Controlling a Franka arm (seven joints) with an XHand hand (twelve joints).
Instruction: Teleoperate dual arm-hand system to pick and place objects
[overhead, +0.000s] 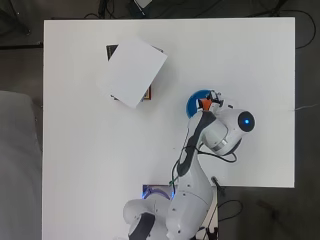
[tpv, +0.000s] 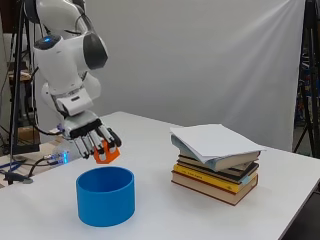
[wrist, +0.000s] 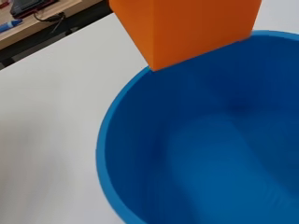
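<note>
**Orange block held over the blue cup, ready for release**

The black and white hand (tpv: 92, 137) has its fingers curled round a small orange angular plastic block (tpv: 106, 152), gripping it from above. The block hangs in the air just above the rim of an open blue cylindrical plastic cup (tpv: 105, 196), apart from it. In the overhead view the block (overhead: 205, 103) sits about over the middle of the cup (overhead: 195, 102), and in the wrist view its lower corner (wrist: 187, 28) shows against the cup's rim (wrist: 105, 140).

The step in hand looks like the placing. To do it well, the hand should keep the block over the cup's centre, lower it slightly so it cannot bounce off the lip, and only then let the fingers go straight. Releasing now risks the block catching the rim and tipping out onto the white desk (overhead: 90, 150).

Well apart, at about 10 o'clock from the cup in the overhead view, a stack of books topped by a white sheet (overhead: 132, 71) stands on the desk.

The arm covers much of the cup from above, the block's full shape is cut off at the wrist, and the thumb's contact cannot be made out.
</note>
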